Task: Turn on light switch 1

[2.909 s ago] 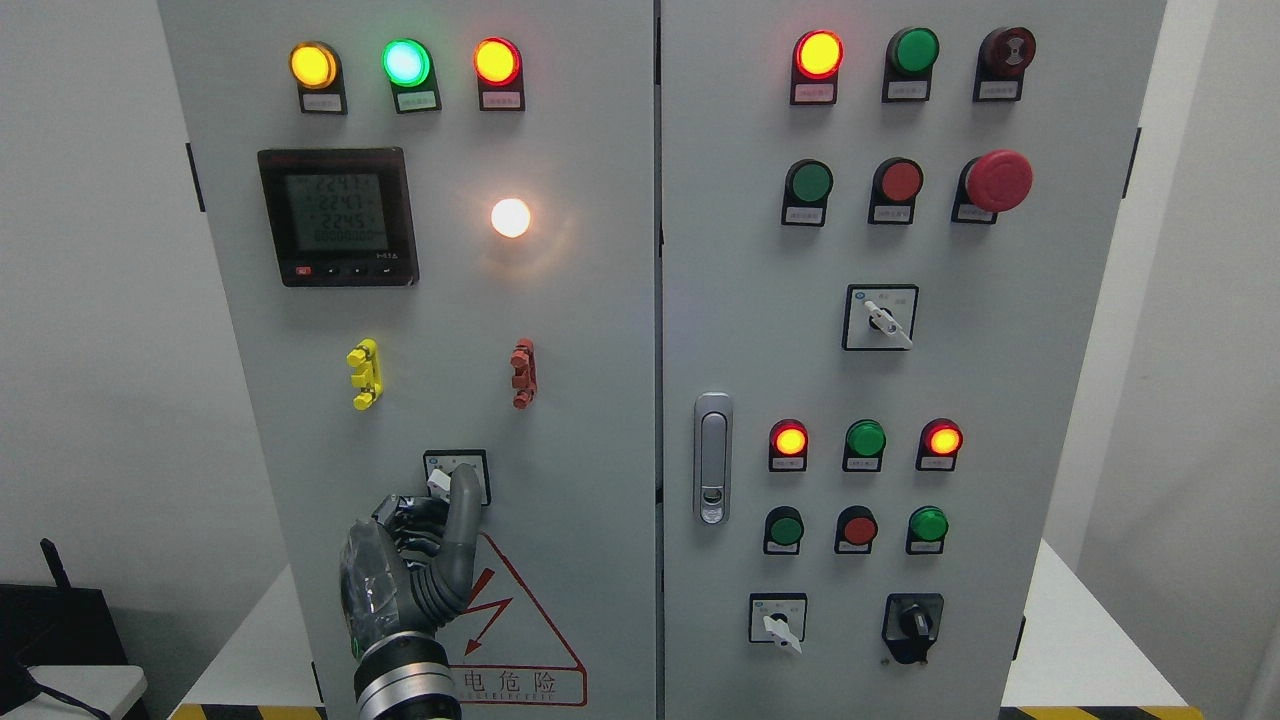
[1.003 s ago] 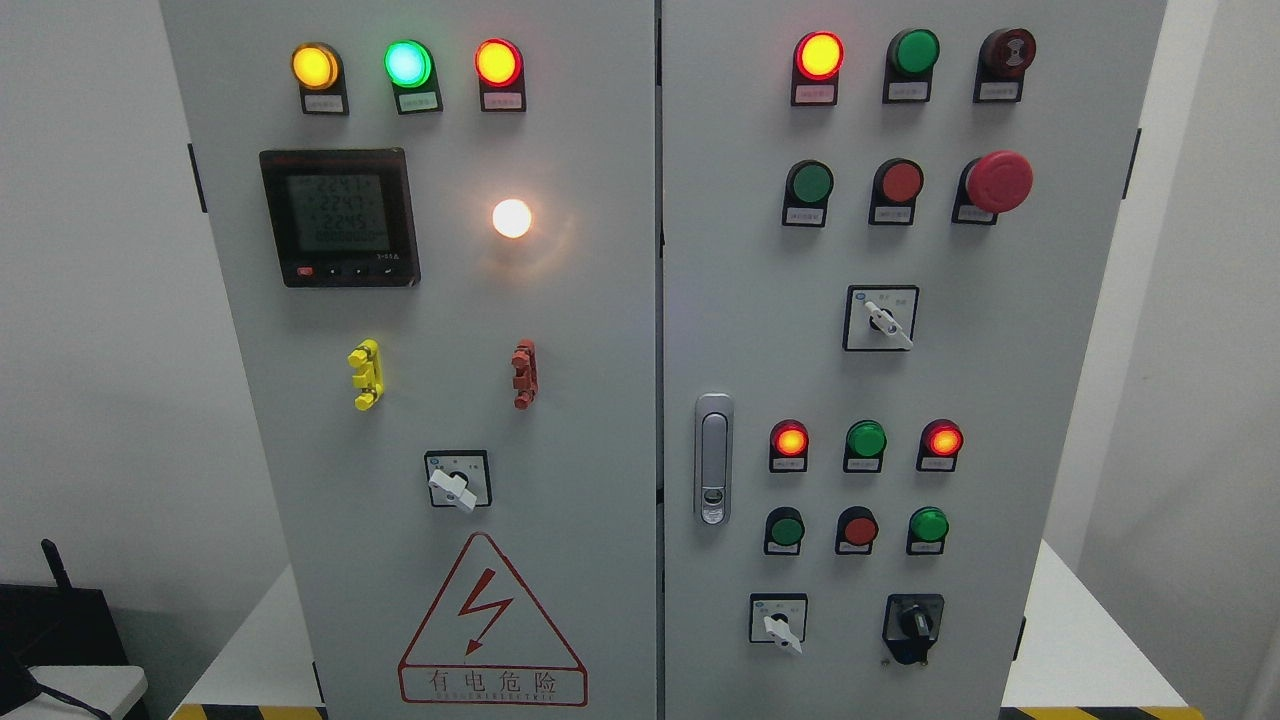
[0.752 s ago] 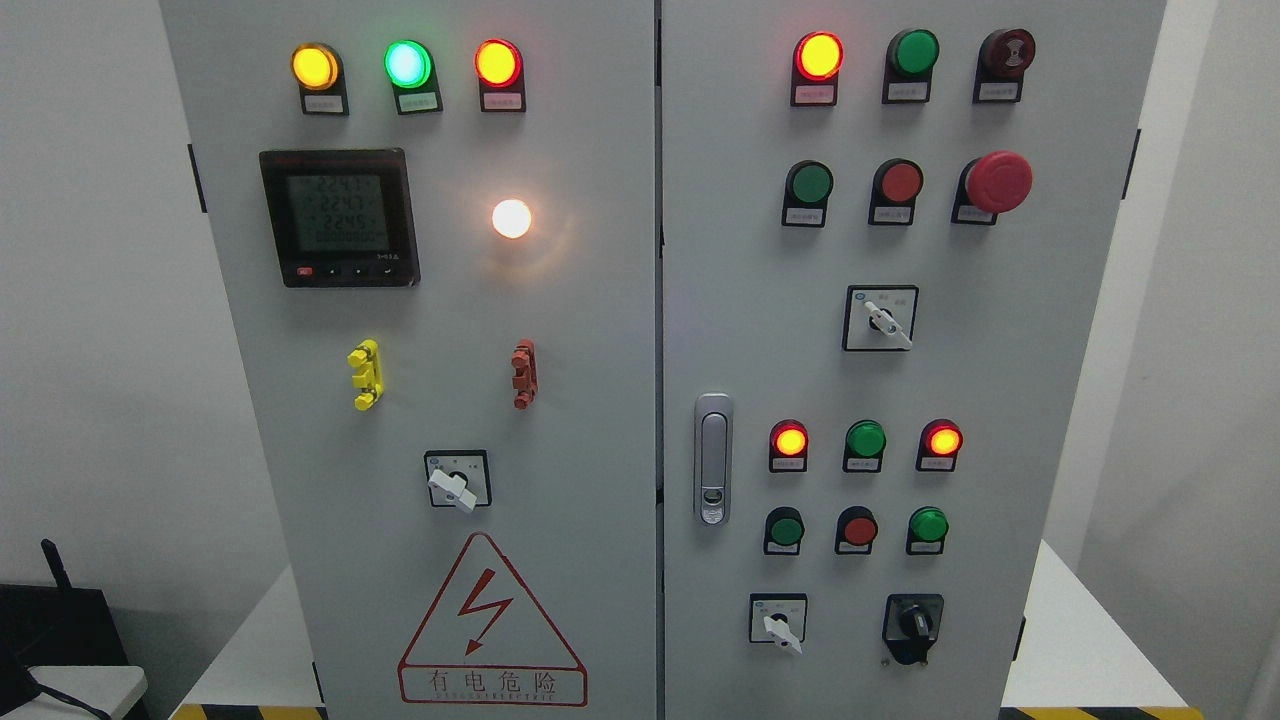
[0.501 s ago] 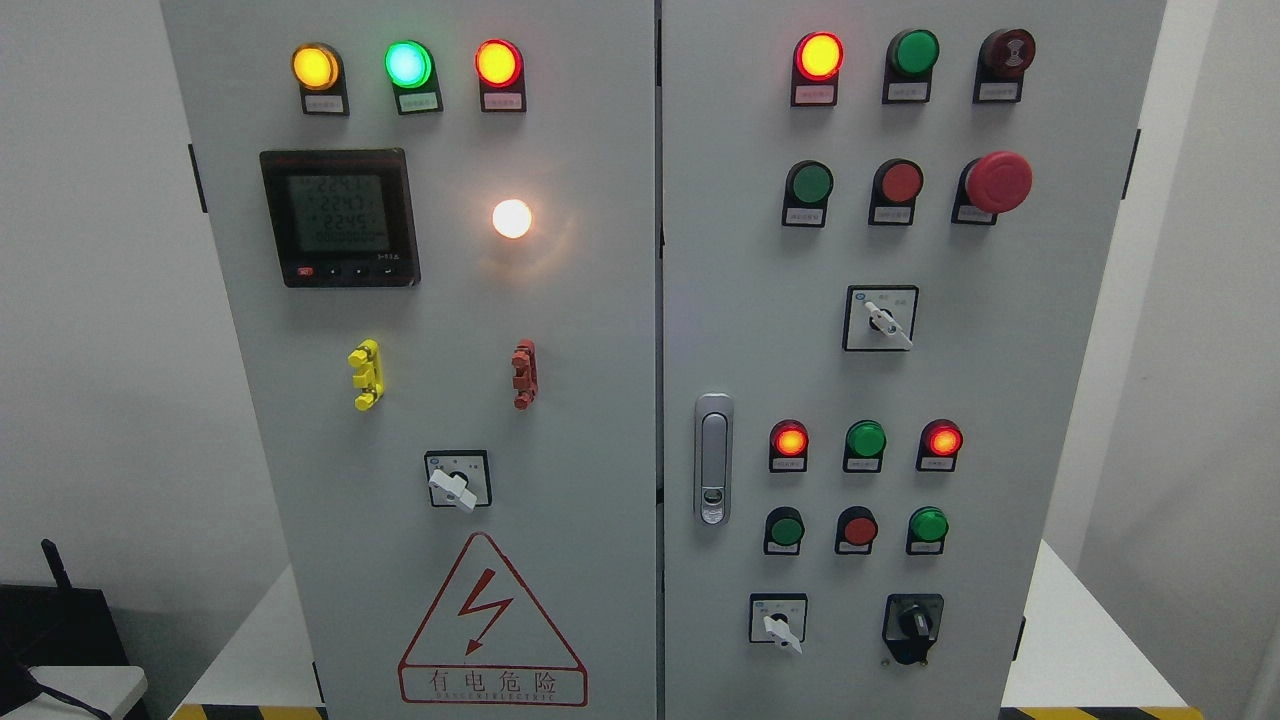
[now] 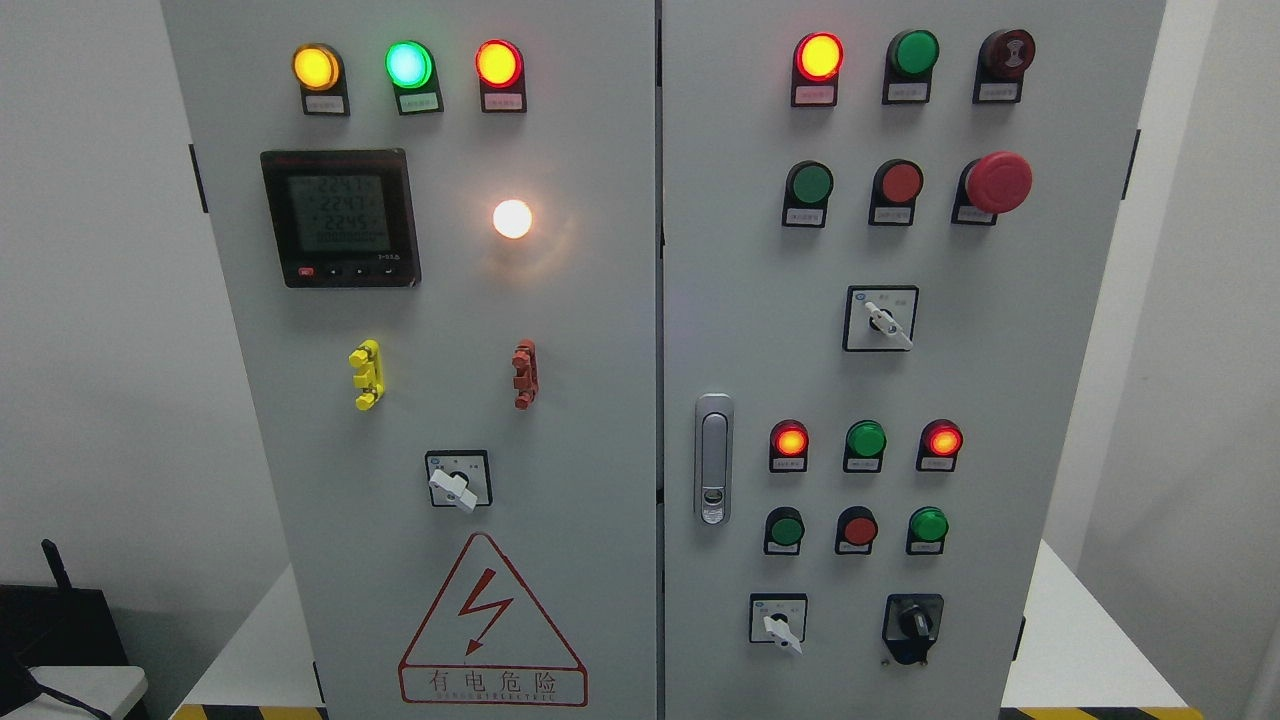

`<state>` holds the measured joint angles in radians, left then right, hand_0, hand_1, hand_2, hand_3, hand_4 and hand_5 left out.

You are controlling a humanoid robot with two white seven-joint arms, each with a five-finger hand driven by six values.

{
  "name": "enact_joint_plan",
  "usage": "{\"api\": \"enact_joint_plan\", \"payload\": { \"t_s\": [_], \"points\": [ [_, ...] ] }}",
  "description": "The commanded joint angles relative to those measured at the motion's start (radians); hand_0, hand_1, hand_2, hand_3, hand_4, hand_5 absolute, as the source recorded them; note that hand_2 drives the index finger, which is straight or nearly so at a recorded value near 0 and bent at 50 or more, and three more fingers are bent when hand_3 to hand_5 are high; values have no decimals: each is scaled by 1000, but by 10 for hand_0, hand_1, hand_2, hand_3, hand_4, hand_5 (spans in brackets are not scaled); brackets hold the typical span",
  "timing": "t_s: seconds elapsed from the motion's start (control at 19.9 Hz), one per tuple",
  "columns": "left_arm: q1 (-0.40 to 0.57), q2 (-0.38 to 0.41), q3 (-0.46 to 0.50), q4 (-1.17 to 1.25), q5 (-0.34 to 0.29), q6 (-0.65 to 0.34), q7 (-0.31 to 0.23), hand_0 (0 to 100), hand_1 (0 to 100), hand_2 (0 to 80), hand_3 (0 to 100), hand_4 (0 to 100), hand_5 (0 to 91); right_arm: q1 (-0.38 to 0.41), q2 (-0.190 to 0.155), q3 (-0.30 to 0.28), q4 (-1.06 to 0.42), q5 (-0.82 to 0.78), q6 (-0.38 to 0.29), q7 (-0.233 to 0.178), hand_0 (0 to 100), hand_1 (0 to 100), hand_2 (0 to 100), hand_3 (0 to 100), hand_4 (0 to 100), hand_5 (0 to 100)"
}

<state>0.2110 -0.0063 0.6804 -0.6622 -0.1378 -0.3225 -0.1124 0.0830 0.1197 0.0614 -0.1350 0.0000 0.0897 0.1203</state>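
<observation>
A grey two-door electrical cabinet fills the head view. On the left door a small rotary switch (image 5: 457, 482) with a white lever sits above the red warning triangle (image 5: 491, 625); its lever points down to the right. Above it a round white lamp (image 5: 512, 219) glows brightly. Neither of my hands nor any arm shows in the picture.
The left door also carries a digital meter (image 5: 340, 218), three lit lamps along the top, and yellow (image 5: 366, 374) and red (image 5: 523, 373) clips. The right door has a silver latch handle (image 5: 712, 458), several push buttons, a red mushroom stop button (image 5: 996, 182) and more rotary switches.
About three seconds ago my left hand was at the rotary switch on the left door; it has since dropped out of view. Nothing has changed over the last second.
</observation>
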Motion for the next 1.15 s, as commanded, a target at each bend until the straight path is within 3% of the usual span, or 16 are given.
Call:
{"api": "enact_joint_plan", "payload": {
  "t_s": [0.0,0.1,0.25,0.35,0.6,1.1],
  "points": [
    [-9,17,-123,418,-22,161,13,278,112,0,48,101,0,0,0,0,0,-17,1,-1,120,389,0,0,0,0],
    [-10,15,-253,443,-22,168,22,284,104,0,21,77,0,0,0,0,0,-17,1,-1,120,389,0,0,0,0],
    [-15,9,-453,466,-20,180,152,302,68,0,0,36,0,0,0,0,0,-17,1,-1,120,389,0,0,0,0],
    [-50,0,-572,504,-19,216,198,309,61,0,0,11,0,0,0,0,0,-18,1,-1,120,389,0,0,0,0],
    [-81,-26,-587,512,-13,301,200,312,57,0,0,0,0,0,0,0,0,-17,1,-1,120,389,0,0,0,0],
    [-87,-32,-581,552,7,303,185,323,38,0,0,0,0,1,0,0,0,-17,1,-1,120,389,0,0,0,0]
  ]
}}
